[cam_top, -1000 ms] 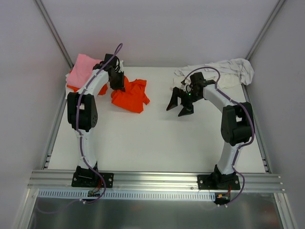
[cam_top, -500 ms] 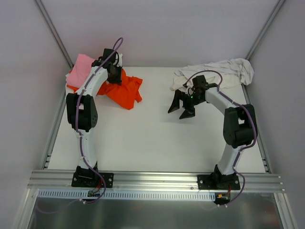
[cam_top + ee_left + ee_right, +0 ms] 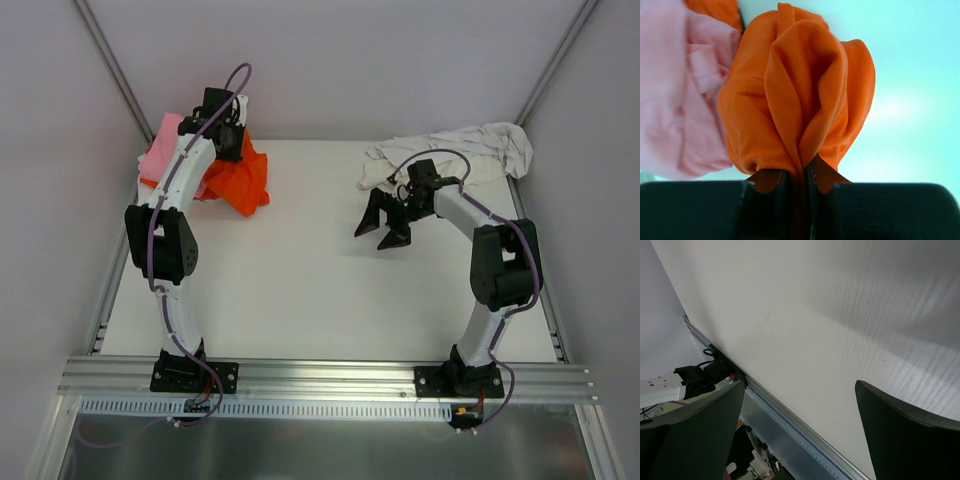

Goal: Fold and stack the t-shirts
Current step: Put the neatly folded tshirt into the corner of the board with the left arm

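Top external view: our left gripper [image 3: 228, 143] is way out at the far left corner of the table [image 3: 300, 300], clamped on a bunched-up orange t-shirt [image 3: 243, 180]. On the left wrist cam we see the cloth pinched tight between the jaws, folds fanning out from them. A pink t-shirt [image 3: 165, 140] lies just left of it, touching. Our right gripper [image 3: 385, 222] hangs over the table right of centre, jaws spread wide, holding nothing. A crumpled white t-shirt [image 3: 480, 148] sits at the far right corner, just beyond it.
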Controlling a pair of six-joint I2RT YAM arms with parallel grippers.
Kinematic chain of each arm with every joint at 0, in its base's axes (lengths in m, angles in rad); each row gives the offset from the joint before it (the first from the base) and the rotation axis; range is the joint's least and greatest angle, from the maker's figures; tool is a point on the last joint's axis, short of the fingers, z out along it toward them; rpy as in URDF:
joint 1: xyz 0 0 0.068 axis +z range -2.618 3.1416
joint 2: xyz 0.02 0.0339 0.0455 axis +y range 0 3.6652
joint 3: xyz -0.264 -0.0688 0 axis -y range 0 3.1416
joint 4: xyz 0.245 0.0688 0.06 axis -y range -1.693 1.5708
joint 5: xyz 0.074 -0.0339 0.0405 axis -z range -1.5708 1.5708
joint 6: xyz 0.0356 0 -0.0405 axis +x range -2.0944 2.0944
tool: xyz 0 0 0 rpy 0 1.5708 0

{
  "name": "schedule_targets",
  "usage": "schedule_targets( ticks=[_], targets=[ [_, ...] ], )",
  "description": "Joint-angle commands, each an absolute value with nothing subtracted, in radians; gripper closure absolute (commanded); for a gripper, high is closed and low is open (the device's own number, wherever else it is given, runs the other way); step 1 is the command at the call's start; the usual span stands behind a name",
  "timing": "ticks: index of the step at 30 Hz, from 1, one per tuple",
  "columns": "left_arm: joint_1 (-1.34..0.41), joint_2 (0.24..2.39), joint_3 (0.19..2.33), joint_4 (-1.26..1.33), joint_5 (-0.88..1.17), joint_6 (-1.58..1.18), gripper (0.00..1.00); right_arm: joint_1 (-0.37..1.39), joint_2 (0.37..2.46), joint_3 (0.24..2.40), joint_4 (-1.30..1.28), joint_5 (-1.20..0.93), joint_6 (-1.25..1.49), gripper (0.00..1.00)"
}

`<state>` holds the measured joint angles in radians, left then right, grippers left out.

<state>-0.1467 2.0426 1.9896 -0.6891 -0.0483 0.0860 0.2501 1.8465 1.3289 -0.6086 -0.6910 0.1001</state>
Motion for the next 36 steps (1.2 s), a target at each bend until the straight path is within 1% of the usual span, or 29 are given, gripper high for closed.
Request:
schedule_targets(
  ticks=[1,10,18,24,27,36],
  targets=[
    [-0.12,1.937,2.028,-0.643,-0.12,0.121,1.0,0.235,1.806,1.322,-0.588,-0.727,0.092,0.0],
    [-0.042,1.927,2.074,-0.624,-0.061,0.13,1.0,0.224,1.802,1.316,-0.584,-0.738,0.094,0.01],
    [0.067,1.936,2.117,-0.588,0.149,0.15,1.0,0.221,1.807,1.322,-0.589,-0.738,0.097,0.01],
    [0.084,1.948,2.148,-0.546,0.201,0.157,1.0,0.219,1.812,1.316,-0.6,-0.733,0.094,0.01],
    [0.086,1.959,2.178,-0.548,0.187,0.146,1.0,0.221,1.813,1.319,-0.61,-0.73,0.086,0.01],
    [0.087,1.973,2.243,-0.548,0.017,0.17,1.0,0.219,1.827,1.327,-0.62,-0.73,0.081,0.01]
  ],
)
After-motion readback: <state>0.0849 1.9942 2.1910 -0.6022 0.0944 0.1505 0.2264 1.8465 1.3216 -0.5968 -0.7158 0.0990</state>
